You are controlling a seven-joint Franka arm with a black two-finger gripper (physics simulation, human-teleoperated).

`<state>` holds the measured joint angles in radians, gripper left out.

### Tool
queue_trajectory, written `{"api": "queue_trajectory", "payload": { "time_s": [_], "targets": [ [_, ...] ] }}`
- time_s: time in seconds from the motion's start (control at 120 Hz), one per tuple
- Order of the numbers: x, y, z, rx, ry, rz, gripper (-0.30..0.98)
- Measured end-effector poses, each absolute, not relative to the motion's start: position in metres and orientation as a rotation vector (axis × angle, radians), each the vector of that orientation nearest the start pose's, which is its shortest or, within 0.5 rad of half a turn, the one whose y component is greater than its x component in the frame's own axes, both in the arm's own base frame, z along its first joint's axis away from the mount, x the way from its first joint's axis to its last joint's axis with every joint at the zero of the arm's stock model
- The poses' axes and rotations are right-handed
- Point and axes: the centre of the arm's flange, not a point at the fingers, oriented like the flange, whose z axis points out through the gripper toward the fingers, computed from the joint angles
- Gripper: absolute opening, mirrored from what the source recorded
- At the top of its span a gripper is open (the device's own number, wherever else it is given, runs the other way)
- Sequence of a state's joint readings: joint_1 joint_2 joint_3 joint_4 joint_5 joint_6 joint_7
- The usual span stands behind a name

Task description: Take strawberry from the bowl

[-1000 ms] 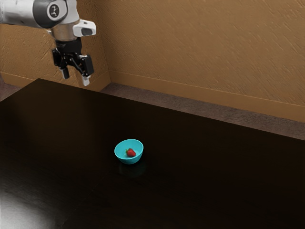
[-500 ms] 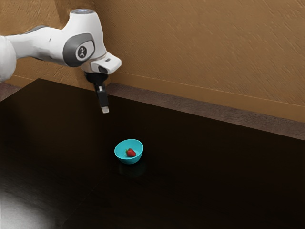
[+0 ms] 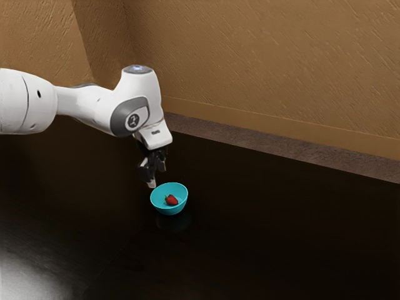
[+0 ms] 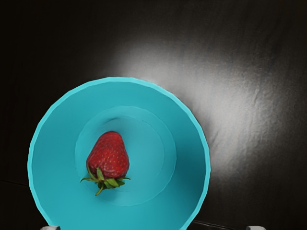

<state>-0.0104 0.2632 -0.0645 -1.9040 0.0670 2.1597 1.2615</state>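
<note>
The strawberry [image 4: 109, 155] lies inside the turquoise bowl [image 4: 52, 158], its long axis roughly crosswise to the line joining the fingertips of the spread gripper [image 3: 157, 177], leafy cap [image 4: 106, 182] toward them, tip away.

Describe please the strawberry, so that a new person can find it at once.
On the dark table stands a round, turquoise bowl. Inside it lies the strawberry, whose red skin and green leaves set it apart from the plain bowl around it.
</note>
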Motion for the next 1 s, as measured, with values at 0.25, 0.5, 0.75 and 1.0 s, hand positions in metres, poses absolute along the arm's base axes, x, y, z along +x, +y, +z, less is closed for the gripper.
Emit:
{"api": "queue_trajectory", "payload": {
  "time_s": [0.25, 0.5, 0.75, 1.0],
  "targets": [
    [0.635, -0.043, 0.316, -2.286, 2.119, 0.015, 0.36],
    [0.647, -0.038, 0.285, -2.216, 2.206, 0.016, 0.34],
    [0.645, -0.036, 0.275, -2.163, 2.266, 0.019, 0.34],
    [0.642, -0.038, 0.262, -2.127, 2.314, 0.030, 0.32]
  ]
}}
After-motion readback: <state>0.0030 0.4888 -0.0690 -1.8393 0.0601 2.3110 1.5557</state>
